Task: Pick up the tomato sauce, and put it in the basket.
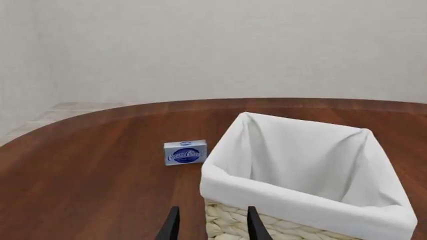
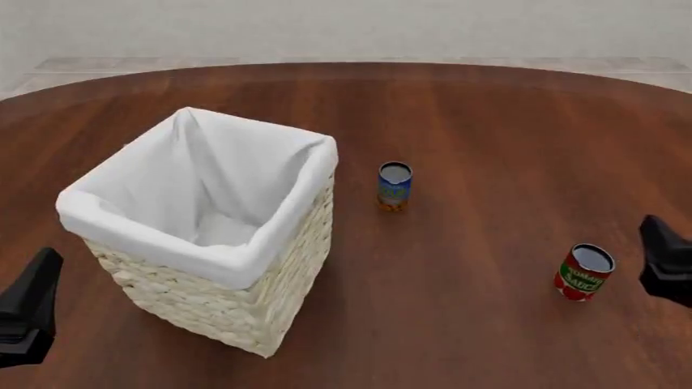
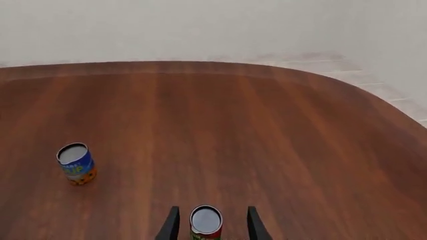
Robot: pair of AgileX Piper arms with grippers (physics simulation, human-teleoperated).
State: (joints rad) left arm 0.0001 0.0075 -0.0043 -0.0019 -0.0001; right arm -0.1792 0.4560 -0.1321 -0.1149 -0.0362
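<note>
Right gripper [image 3: 208, 225], jaws spread and empty, has the upright sauce can [image 3: 205, 221] straight ahead of its fingers, nearer it than the left gripper [image 1: 208, 225].

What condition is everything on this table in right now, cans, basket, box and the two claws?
tomato sauce: upright on the table, not gripped, ahead of the right claw's fingers.
blue-and-orange can: upright, untouched.
basket: upright, nothing visible inside.
small blue-and-white box: standing on edge beyond the basket.
left claw: open, holding nothing, near the basket.
right claw: open, fingers still short of the tomato sauce.
</note>
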